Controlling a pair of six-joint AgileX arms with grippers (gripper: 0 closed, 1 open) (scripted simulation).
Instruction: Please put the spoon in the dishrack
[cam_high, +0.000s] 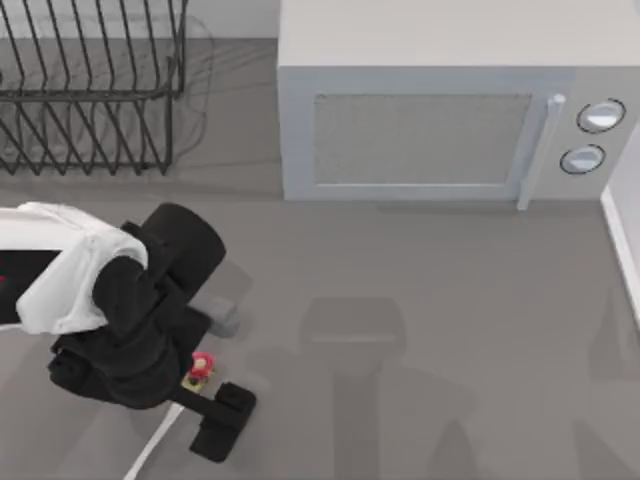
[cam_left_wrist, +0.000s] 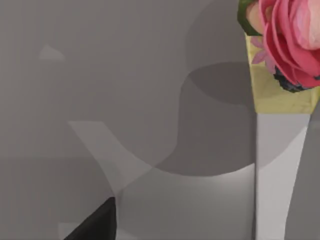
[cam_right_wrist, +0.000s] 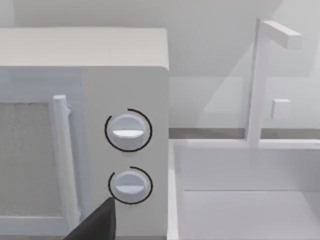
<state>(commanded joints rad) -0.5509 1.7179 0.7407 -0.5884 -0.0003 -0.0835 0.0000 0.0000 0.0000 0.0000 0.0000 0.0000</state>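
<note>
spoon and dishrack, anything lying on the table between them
In the top view, the left arm's own white and black body covers most of the stretch between the spoon and the dishrack; the strip of table beyond it is bare.

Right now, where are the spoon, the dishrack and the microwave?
spoon (cam_high: 155, 445): top view, on its white handle.
dishrack (cam_high: 90, 95): top view, on its front wire rail.
microwave (cam_high: 420, 135): top view, on its door window.

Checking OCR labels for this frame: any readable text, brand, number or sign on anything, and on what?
None readable.
microwave: no brand; its two dials carry only a plain arc, no numbers.
spoon: a pink flower on a yellow collar, no lettering.
dishrack: bare black wire.
left gripper: plain black, no markings.
</note>
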